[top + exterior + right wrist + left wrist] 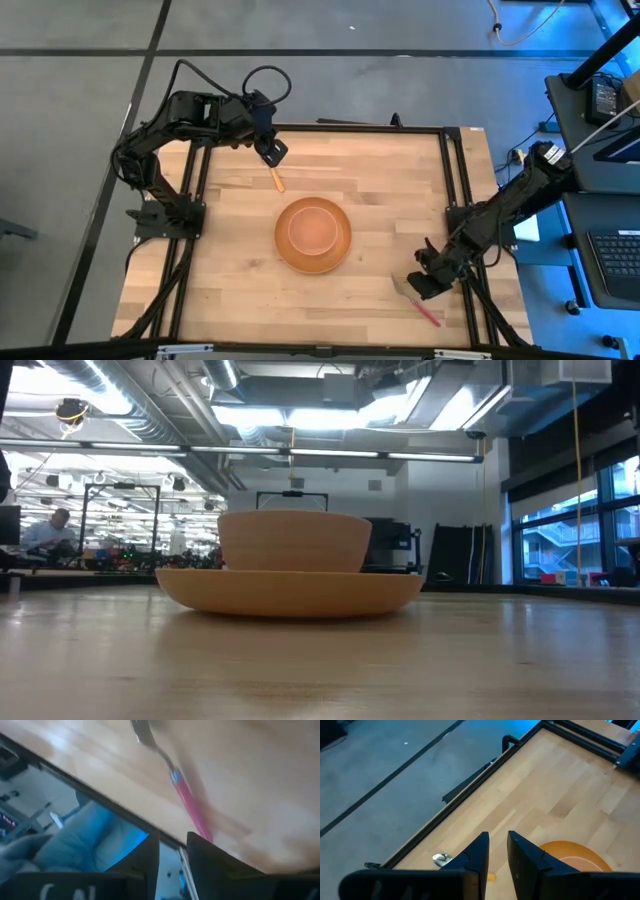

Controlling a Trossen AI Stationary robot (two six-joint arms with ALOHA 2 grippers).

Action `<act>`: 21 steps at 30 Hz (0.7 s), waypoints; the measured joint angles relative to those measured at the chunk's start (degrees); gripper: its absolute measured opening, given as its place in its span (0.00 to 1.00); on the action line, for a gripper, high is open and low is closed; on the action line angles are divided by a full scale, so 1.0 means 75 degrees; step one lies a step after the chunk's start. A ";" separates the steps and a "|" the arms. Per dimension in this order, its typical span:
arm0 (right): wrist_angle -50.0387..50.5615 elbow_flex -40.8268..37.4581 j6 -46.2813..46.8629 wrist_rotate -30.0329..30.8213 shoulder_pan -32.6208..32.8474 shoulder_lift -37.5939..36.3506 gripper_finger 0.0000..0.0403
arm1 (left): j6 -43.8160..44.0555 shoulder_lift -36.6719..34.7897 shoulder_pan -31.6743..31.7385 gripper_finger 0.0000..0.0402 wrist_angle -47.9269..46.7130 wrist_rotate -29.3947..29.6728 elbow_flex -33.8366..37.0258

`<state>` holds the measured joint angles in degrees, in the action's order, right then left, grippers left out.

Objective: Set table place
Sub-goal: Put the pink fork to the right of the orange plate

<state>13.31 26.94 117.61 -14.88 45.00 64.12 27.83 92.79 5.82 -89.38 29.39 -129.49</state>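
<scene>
The orange plate [313, 262] lies at the table's middle with the pale-orange bowl [313, 230] standing in it; both also show in the low view, plate [290, 589] and bowl [294, 541]. The wooden-handled spoon [277, 180] lies flat on the table [380, 190] beyond the plate. My left gripper [270, 152] hovers over its metal end [441, 859], fingers nearly together and empty. The red-handled fork [428, 313] lies flat near the table's near right corner and also shows in the right wrist view [187, 802]. My right gripper [425, 283] is over it, fingers nearly together.
The black metal frame [455, 170] edges the table, and the arm bases stand on its left and right sides. Bare planks lie to the plate's left and right. A person sits far off in the room behind [45, 532].
</scene>
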 joint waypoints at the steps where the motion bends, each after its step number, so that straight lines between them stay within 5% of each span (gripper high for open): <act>1: -0.0029 0.0000 0.0051 -0.0124 0.0039 0.0002 0.25 | 0.0000 0.0000 0.0000 0.16 0.0000 0.0000 0.0000; 9: -0.0221 0.0000 0.0290 -0.0174 0.0334 0.0294 0.25 | 0.0000 0.0000 0.0000 0.16 -0.0003 0.0000 -0.0003; 21: -0.2013 0.0000 0.0363 -0.0956 0.0404 0.2278 0.25 | 0.0015 0.0000 0.0000 0.16 0.0003 0.0000 0.0000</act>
<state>-1.78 26.94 120.33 -22.05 48.03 81.21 27.94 92.79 5.82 -89.36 29.39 -129.49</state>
